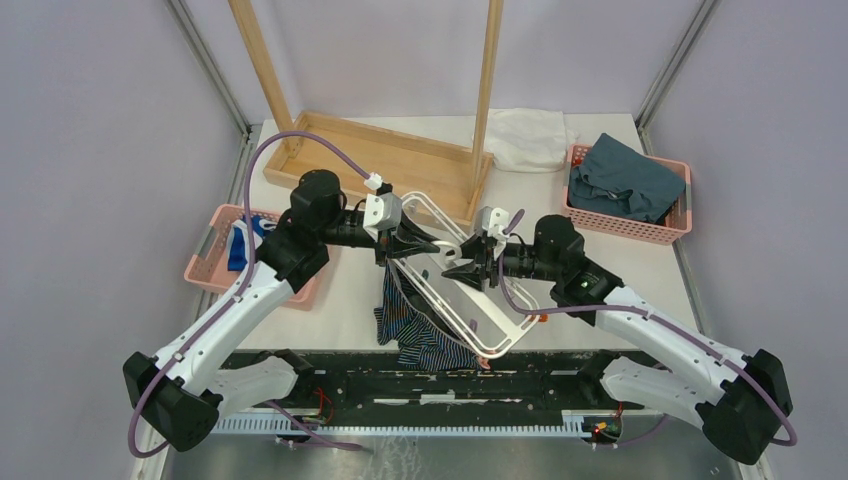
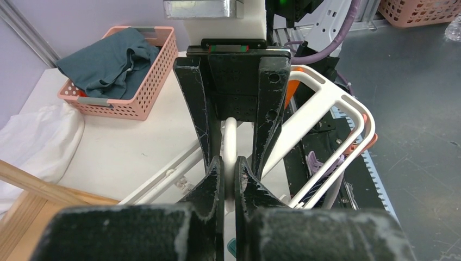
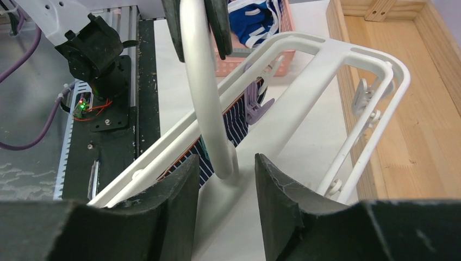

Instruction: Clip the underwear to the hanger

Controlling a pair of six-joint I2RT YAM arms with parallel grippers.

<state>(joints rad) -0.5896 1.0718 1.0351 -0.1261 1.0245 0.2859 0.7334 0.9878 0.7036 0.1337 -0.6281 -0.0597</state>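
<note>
The hanger, a white rectangular frame, is tilted in the air over the table's near middle. My left gripper is shut on its white hook; in the left wrist view the jaws press on the rod from both sides. My right gripper is open, and in the right wrist view the hook's lower end sits between the spread jaws without touching them. The underwear, navy with pinstripes, hangs below the frame. A lavender clip sits at its orange-trimmed top edge.
The tall wooden rack's base lies just behind the hanger. A pink basket with teal cloth stands at the back right. A pink basket with a blue-and-white garment stands on the left. A white cloth lies at the back.
</note>
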